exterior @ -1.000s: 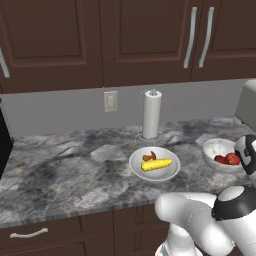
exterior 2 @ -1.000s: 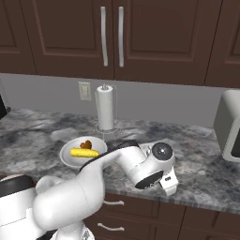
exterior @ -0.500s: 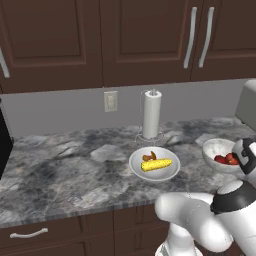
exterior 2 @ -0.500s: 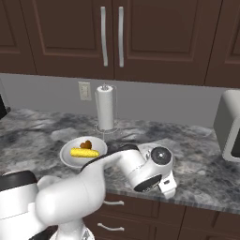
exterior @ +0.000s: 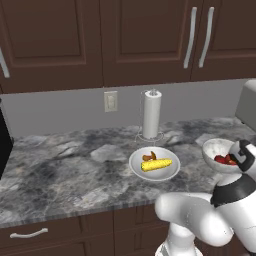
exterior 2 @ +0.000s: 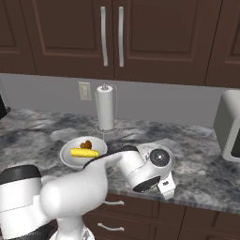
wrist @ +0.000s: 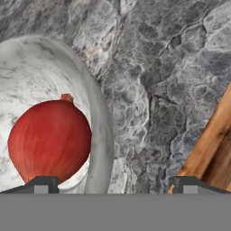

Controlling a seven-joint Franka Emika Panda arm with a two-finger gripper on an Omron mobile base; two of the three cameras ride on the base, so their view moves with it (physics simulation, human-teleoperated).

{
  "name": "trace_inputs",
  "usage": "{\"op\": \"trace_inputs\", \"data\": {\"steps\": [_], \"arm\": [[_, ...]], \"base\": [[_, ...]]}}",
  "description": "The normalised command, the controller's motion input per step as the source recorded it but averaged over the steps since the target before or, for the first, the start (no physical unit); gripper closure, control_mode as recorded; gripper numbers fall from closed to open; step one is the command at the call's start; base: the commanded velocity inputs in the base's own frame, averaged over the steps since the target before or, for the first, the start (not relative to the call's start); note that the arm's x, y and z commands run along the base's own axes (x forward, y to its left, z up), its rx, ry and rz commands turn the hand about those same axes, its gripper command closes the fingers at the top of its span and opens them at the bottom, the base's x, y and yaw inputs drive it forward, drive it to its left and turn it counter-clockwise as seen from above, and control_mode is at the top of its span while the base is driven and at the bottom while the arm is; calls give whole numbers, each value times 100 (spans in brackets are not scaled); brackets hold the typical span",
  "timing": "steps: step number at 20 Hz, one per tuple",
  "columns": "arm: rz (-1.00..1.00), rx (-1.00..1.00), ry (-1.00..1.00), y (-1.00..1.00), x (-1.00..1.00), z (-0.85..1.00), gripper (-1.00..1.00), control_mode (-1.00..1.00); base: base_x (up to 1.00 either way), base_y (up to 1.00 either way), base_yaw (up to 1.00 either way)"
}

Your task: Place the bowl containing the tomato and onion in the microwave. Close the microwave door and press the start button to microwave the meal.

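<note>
Bowl (wrist: 97, 135) rim between open jaws

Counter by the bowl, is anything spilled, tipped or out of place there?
Nothing stands out. The bowl sits upright on the counter with its red food inside, the plate of corn lies flat, and the paper towel roll stands straight.
</note>
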Motion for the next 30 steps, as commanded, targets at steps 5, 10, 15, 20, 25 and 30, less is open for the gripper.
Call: {"op": "trace_inputs", "data": {"steps": [5, 10, 15, 20, 25, 30], "arm": [[0, 1, 0, 0, 25, -2, -100, -100], [0, 3, 0, 0, 32, -7, -100, -100], [0, 1, 0, 0, 20, -18, 100, -100], [0, 0, 0, 0, 1, -7, 100, -100], [0, 0, 0, 10, 0, 0, 100, -100], [3, -6, 0, 49, 0, 0, 100, -100]], "base": [[0, 0, 0], [0, 0, 0], [0, 0, 0], [0, 0, 0], [0, 0, 0], [0, 0, 0]]}}
